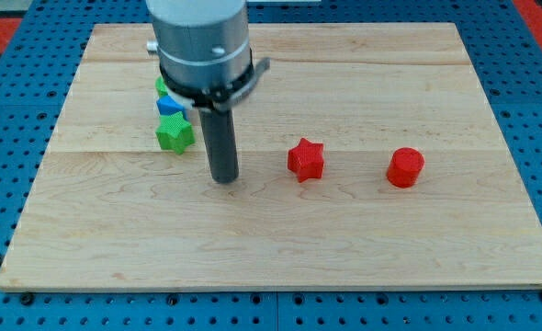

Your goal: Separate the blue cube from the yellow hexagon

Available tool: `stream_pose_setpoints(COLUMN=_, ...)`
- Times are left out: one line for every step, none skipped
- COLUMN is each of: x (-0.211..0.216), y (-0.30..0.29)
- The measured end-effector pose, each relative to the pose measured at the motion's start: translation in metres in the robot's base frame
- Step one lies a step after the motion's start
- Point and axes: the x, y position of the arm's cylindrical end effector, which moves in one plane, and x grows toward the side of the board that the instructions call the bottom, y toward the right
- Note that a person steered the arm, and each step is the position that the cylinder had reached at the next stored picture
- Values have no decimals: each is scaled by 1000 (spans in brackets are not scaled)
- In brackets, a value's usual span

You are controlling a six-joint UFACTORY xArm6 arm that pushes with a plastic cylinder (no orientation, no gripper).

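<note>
- Nearest the camera: bare front strip of the wooden board (280, 257). Board sits on a blue pegboard table (5, 165).
- Closest object to that front edge is my tip (224, 179), down on the board a bit left of centre.
- Rod stands upright under the grey cylindrical arm end (202, 41), which is cut off by the view's top.
- No jaws on this tool, just a plain rod; it touches no block.
- Blue cube (170, 106) lies up-left of my tip, near but apart, partly hidden behind the arm end.
- A green block (162, 86) just above the cube is mostly hidden, shape unclear.
- Green star (175, 134) sits just below the cube, seemingly touching.
- Can't make out any yellow hexagon.
- Red star (305, 159) is right of my tip; red cylinder-like block (405, 167) further right, well apart.
</note>
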Motion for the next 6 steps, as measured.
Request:
stream_pose_setpoints(x=-41, y=47)
stream_pose_setpoints(x=-118, y=34)
stream_pose_setpoints(x=-180, y=43)
stream_pose_setpoints(x=-170, y=-19)
stream_pose_setpoints(x=-131, y=-33)
stream_pose_setpoints(x=-113, y=-25)
